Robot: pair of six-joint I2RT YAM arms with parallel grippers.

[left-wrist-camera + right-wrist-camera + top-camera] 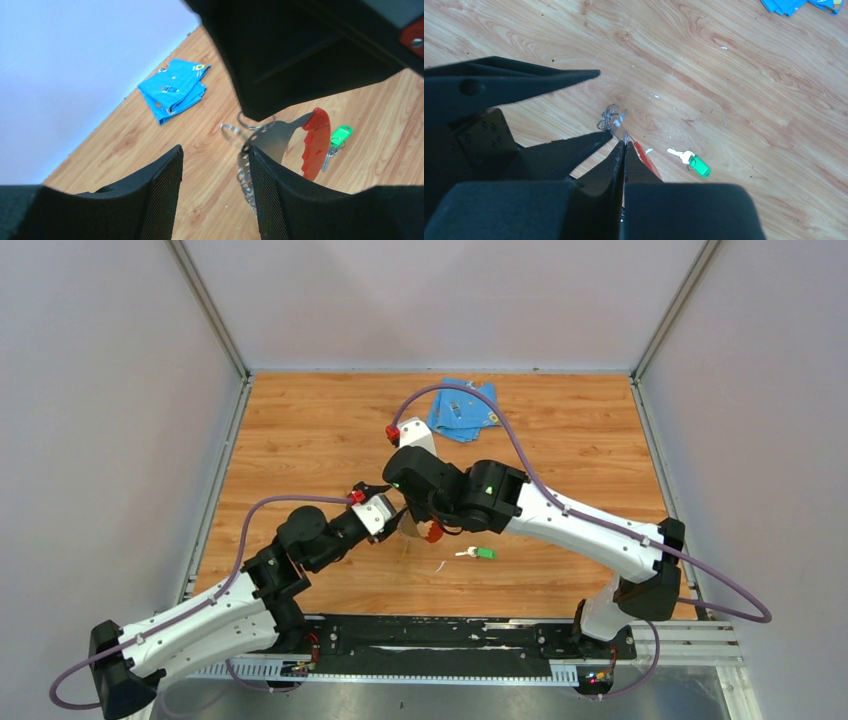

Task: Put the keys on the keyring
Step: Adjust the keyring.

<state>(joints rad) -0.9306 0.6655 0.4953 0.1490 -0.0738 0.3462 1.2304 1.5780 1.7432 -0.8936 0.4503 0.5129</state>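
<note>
The keyring (277, 137) is a flat silvery piece with a red strip (316, 142) along its curved edge and a small wire ring (255, 122) at its top. My right gripper (625, 143) is shut on its thin edge and holds it above the table. My left gripper (215, 155) is open right beside it, and the keyring's perforated edge rests against the inside of the right finger (280, 200). One key with a green tag (483, 553) lies flat on the wood just right of both grippers, also seen as the green key (698, 165) in the right wrist view.
A folded blue cloth (463, 410) lies near the back wall. The wooden table (300, 440) is framed by metal rails and white walls. The two arms cross close together at the table's middle.
</note>
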